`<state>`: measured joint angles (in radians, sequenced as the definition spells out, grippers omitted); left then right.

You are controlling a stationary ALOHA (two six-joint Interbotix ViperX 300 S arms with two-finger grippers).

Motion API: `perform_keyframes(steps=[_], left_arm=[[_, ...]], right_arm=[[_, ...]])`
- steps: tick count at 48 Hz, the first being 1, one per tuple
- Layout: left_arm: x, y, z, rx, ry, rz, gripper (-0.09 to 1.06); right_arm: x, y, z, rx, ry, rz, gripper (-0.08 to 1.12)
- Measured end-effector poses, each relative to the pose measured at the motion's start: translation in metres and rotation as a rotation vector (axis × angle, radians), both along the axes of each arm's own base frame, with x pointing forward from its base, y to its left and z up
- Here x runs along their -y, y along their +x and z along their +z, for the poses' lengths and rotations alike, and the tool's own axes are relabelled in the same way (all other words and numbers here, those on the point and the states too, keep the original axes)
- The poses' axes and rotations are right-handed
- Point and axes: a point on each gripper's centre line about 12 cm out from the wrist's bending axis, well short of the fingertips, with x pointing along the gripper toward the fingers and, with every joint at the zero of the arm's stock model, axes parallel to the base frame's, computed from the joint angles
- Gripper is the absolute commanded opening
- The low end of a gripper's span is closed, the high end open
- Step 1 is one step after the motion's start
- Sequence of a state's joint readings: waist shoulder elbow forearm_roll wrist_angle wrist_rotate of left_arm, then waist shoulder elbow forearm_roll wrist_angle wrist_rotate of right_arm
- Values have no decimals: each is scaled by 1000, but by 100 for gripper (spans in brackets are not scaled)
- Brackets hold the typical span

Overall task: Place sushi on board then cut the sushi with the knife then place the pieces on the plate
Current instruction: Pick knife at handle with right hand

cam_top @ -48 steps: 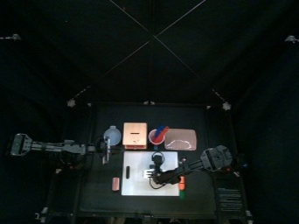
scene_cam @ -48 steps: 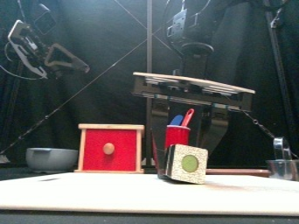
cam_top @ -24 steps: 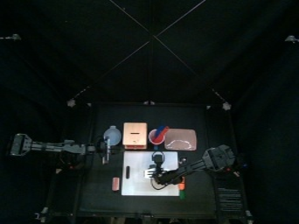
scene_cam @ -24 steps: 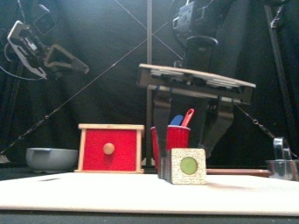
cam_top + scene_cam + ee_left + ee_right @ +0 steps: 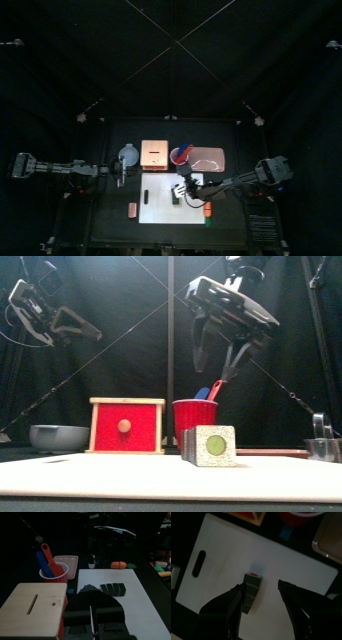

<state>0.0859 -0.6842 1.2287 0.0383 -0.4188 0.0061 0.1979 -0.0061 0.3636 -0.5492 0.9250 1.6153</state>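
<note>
Since the sushi [image 5: 211,444] is lying on the board [image 5: 224,562], I'm hovering the right end effector [image 5: 215,368] above it (wide, empty); fetching a knife [image 5: 215,388] from the red cup [image 5: 195,416] is probably coming next.

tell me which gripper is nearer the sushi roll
Right. The right gripper hangs above the sushi roll on the white board; the left gripper rests beyond the board's left edge.

The sushi roll [image 5: 211,444] is dark green with a pale speckled end and green centre, the board [image 5: 160,205] white, the cup [image 5: 195,414] red with 1 blue knife [image 5: 202,393] and 1 red knife [image 5: 215,389], the box [image 5: 126,402] pale wood with a red drawer front [image 5: 110,428], the bowl [image 5: 59,437] blue-grey, the tray [image 5: 209,157] pink.
</note>
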Motion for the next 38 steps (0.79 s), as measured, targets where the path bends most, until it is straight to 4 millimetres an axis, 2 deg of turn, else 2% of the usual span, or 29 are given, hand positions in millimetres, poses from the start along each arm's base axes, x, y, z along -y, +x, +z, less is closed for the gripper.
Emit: perform_keyframes(steps=[8,17,29,38], left_arm=[[-1,0,0,0,-1,7,-2],[-8,-1,0,1,-15,38,-2],[-16,-2,0,5,-30,80,-2],[-19,-2,0,5,-29,94,-2]], right_arm=[[43,-24,21,16,-46,71,86],[79,-52,40,99,-58,125,86],[124,-94,55,98,-99,189,86],[154,-110,61,100,-71,232,86]])
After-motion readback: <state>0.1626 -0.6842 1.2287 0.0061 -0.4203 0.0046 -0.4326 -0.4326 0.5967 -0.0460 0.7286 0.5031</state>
